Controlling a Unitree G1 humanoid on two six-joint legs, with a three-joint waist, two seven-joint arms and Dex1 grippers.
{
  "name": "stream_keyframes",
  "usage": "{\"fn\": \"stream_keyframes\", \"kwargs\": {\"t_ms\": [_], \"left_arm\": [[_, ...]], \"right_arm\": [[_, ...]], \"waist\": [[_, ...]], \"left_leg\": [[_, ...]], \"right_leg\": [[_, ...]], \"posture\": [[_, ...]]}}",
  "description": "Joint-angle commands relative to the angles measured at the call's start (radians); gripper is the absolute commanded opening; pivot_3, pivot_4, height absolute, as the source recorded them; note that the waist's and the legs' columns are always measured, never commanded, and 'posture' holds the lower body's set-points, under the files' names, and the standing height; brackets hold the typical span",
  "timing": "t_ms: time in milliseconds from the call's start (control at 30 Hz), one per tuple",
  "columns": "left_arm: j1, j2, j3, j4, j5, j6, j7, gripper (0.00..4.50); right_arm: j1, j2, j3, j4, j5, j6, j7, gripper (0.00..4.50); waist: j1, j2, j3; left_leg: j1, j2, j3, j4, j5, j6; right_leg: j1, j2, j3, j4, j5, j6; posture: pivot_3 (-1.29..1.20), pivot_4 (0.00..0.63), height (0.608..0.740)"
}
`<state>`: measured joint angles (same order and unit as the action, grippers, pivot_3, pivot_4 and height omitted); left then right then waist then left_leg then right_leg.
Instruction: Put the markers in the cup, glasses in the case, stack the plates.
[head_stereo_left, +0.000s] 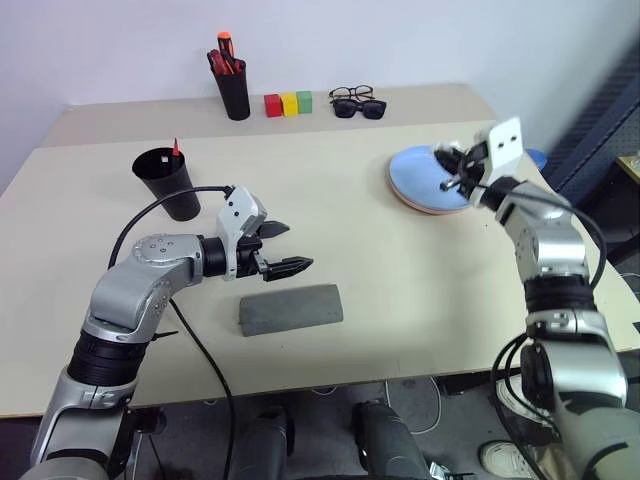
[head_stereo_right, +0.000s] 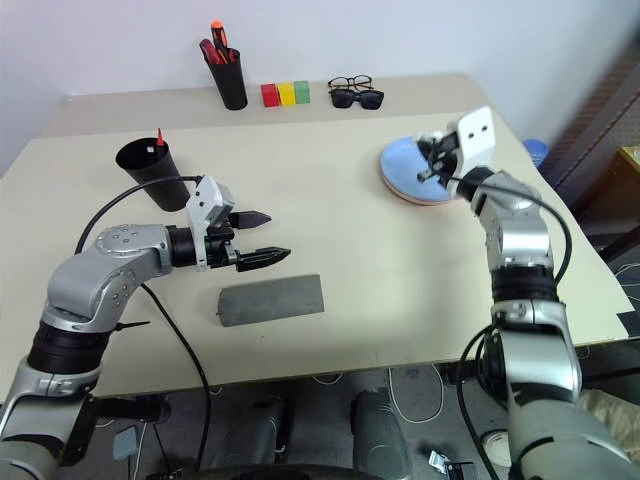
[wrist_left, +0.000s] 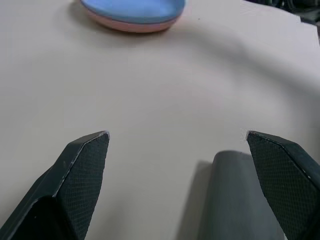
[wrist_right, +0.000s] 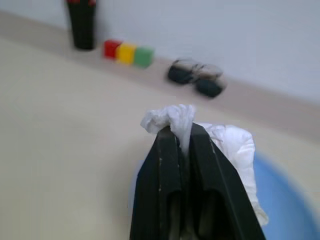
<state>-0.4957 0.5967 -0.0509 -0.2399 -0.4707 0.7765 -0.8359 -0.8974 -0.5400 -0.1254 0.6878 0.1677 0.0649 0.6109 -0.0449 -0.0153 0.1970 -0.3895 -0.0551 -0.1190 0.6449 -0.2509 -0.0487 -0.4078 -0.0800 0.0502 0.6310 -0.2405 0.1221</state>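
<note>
The black cup (head_stereo_left: 168, 180) stands at the left with a red-tipped marker (head_stereo_left: 176, 148) sticking out of it. The grey case (head_stereo_left: 290, 309) lies closed near the front edge. My left gripper (head_stereo_left: 298, 246) hovers open just behind it, holding nothing. At the right, the blue plate (head_stereo_left: 415, 170) rests on the pink plate (wrist_left: 131, 26). Above them my right gripper (wrist_right: 181, 132) is shut on a crumpled white tissue (wrist_right: 232, 145). The glasses are at the back.
At the back stand a narrow black pen holder (head_stereo_left: 235, 95) with red and orange markers, three coloured blocks (head_stereo_left: 288, 104), and a clear-lensed pair (head_stereo_left: 350, 93) beside sunglasses (head_stereo_left: 360, 108). A black cable (head_stereo_left: 165, 205) loops over my left arm.
</note>
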Motion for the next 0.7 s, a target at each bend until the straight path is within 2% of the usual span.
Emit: {"fn": "stream_keyframes", "kwargs": {"t_ms": [33,100,200,367,500,600,633,700], "left_arm": [[0.02,-0.011,0.054,-0.054,-0.02,-0.002,0.046,4.5],[0.034,-0.013,0.067,-0.073,-0.024,0.005,0.065,4.5],[0.06,-0.023,0.085,-0.104,-0.011,-0.003,0.115,4.5],[0.1,-0.038,0.1,-0.129,0.005,-0.028,0.174,4.5],[0.128,-0.067,0.108,-0.134,0.023,-0.074,0.224,4.5],[0.137,-0.109,0.115,-0.111,0.068,-0.133,0.3,4.5],[0.143,-0.117,0.113,-0.109,0.082,-0.159,0.31,4.5],[0.159,-0.129,0.106,-0.105,0.117,-0.202,0.338,4.5]], "right_arm": [[-0.107,-0.001,0.009,0.273,-0.061,-0.148,-0.023,0.02],[-0.152,0.001,0.022,0.377,-0.091,-0.199,-0.032,0.02],[-0.208,0.003,0.025,0.506,-0.124,-0.243,-0.068,0.94],[-0.234,-0.003,0.004,0.559,-0.132,-0.294,-0.095,3.38],[-0.218,-0.014,-0.04,0.513,-0.084,-0.327,-0.04,3.38],[-0.173,-0.019,-0.083,0.396,-0.014,-0.281,0.054,3.38],[-0.14,-0.021,-0.089,0.324,0.008,-0.247,0.083,3.38],[-0.007,-0.034,-0.089,0.054,0.075,-0.121,0.152,3.38]], "waist": [[0.0,0.0,0.0],[0.0,0.0,0.0],[0.0,0.0,0.0],[0.0,0.0,0.0],[0.0,0.0,0.0],[0.0,0.0,0.0],[0.001,0.0,0.0],[0.005,0.0,0.0]], "left_leg": [[0.0,0.0,0.0,-0.001,0.0,0.0],[-0.001,0.0,0.001,-0.002,0.0,0.0],[-0.001,0.0,0.001,-0.003,0.0,0.0],[-0.001,0.0,0.001,-0.004,0.0,0.0],[-0.001,0.0,0.001,-0.004,0.0,0.0],[-0.001,0.0,0.001,-0.004,0.0,-0.001],[-0.001,0.0,0.001,-0.004,0.0,-0.001],[-0.001,0.0,0.0,-0.004,0.0,-0.001]], "right_leg": [[0.0,0.0,0.0,0.0,0.0,0.0],[-0.001,-0.001,0.0,0.0,0.0,0.0],[-0.003,-0.001,0.001,0.0,0.0,0.0],[-0.003,-0.001,0.001,0.0,0.0,0.0],[-0.003,-0.001,0.001,0.0,0.0,0.0],[-0.003,-0.001,0.001,0.0,0.0,0.0],[-0.003,-0.001,0.001,0.0,0.0,0.0],[-0.002,-0.001,0.001,0.0,0.001,0.001]], "posture": [[0.0,0.15,0.74],[0.0,0.15,0.74],[0.0,0.15,0.74],[0.0,0.15,0.74],[0.0,0.15,0.74],[0.0,0.15,0.74],[0.0,0.15,0.74],[0.0,0.15,0.74]]}}
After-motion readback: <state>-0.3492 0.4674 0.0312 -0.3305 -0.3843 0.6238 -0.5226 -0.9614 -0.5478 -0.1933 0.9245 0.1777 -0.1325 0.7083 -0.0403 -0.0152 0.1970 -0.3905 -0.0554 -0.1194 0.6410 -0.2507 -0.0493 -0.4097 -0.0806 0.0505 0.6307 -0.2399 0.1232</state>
